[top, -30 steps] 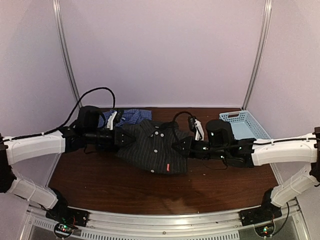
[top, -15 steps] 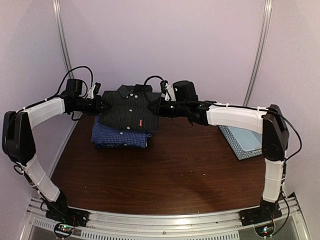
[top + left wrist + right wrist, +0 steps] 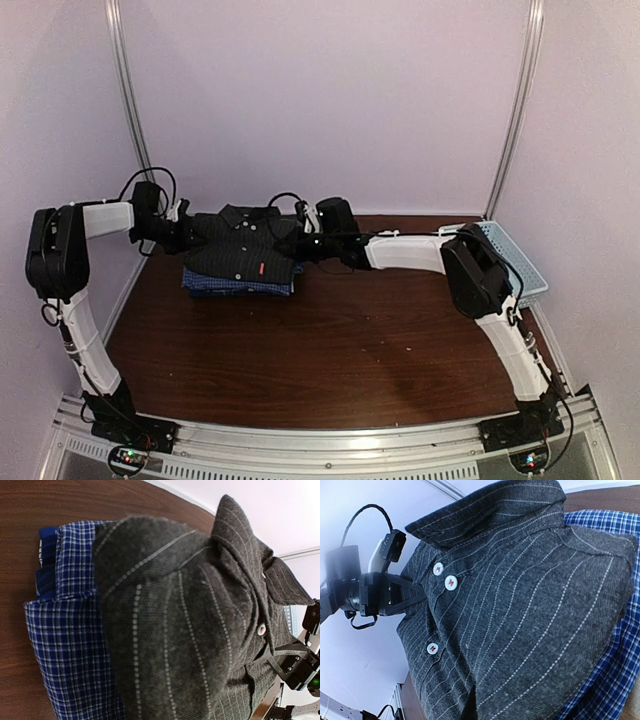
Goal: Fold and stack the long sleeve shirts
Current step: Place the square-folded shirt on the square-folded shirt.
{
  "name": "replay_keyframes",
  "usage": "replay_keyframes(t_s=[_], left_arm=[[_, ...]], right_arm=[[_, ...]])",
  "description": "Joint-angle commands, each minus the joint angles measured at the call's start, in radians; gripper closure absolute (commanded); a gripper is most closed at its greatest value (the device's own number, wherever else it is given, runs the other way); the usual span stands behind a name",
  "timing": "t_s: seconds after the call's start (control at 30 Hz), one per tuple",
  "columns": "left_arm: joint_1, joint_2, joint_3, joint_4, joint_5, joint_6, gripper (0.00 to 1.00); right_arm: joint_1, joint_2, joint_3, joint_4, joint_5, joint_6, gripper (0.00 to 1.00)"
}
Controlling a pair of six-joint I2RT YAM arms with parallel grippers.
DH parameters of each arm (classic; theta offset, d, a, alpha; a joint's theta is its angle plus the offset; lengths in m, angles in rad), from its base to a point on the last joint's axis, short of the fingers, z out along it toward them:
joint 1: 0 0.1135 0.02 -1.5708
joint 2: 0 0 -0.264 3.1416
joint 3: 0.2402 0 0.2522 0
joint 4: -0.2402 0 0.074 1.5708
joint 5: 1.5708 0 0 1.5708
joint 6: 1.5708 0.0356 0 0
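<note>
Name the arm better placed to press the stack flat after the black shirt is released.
Left, probably. The black shirt lies on the blue shirt at the far left of the table, beside the left gripper; the right gripper reaches it only with its arm stretched across.

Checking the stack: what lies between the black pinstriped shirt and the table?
The folded blue checked shirt, under the black pinstriped shirt and on the table, plain in the top external view.

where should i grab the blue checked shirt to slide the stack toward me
Likely the blue checked shirt by its near folded edge, coming low from the front: that edge sticks out from under the black pinstriped shirt, which covers most of it.
</note>
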Motion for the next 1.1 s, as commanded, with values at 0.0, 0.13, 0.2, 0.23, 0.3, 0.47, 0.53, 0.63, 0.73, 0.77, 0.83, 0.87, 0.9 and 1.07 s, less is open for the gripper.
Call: replay_keyframes(t_s=[0.0, 0.13, 0.2, 0.23, 0.3, 0.47, 0.53, 0.63, 0.73, 0.77, 0.83, 0.87, 0.9, 1.07], left_arm=[[0.072, 0.032, 0.025, 0.073, -0.153, 0.007, 1.0], [0.072, 0.045, 0.019, 0.075, -0.138, 0.0, 1.0], [0.072, 0.043, 0.018, 0.074, -0.124, 0.001, 0.95], [0.072, 0.042, 0.018, 0.075, -0.116, 0.001, 0.91], [0.072, 0.039, 0.02, 0.075, -0.103, 0.0, 0.82], [0.072, 0.005, 0.024, 0.075, -0.123, 0.001, 0.62], [0.072, -0.013, 0.031, 0.062, -0.122, 0.005, 0.56], [0.072, -0.05, 0.032, 0.058, -0.118, 0.009, 0.53], [0.071, -0.108, 0.012, 0.088, -0.103, 0.006, 0.52], [0.071, -0.131, -0.001, 0.114, -0.087, 0.001, 0.52], [0.066, -0.173, -0.043, 0.179, -0.049, -0.024, 0.51], [0.06, -0.188, -0.056, 0.208, -0.035, -0.035, 0.51], [0.05, -0.197, -0.063, 0.234, -0.03, -0.045, 0.5], [-0.032, -0.159, -0.031, 0.306, -0.032, -0.076, 0.49]], right_arm=[[-0.056, 0.037, 0.024, 0.032, -0.039, 0.047, 1.0], [-0.069, 0.053, 0.032, 0.039, -0.045, 0.05, 0.95], [-0.079, 0.05, 0.032, 0.032, -0.047, 0.048, 0.89], [-0.083, 0.047, 0.033, 0.025, -0.047, 0.043, 0.86], [-0.089, 0.038, 0.035, -0.002, -0.045, 0.024, 0.78], [-0.106, -0.03, -0.009, -0.063, -0.021, -0.025, 0.57], [-0.12, -0.075, -0.059, -0.054, -0.022, -0.033, 0.51], [-0.131, -0.154, -0.139, -0.049, -0.015, -0.059, 0.47], [-0.138, -0.239, -0.217, -0.058, 0.0, -0.095, 0.47], [-0.138, -0.267, -0.248, -0.055, 0.002, -0.105, 0.46], [-0.14, -0.325, -0.313, -0.043, 0.006, -0.116, 0.46], [-0.139, -0.35, -0.355, -0.035, 0.006, -0.122, 0.46], [-0.139, -0.377, -0.384, -0.029, 0.006, -0.126, 0.46], [-0.138, -0.504, -0.531, 0.0, 0.013, -0.133, 0.46]])
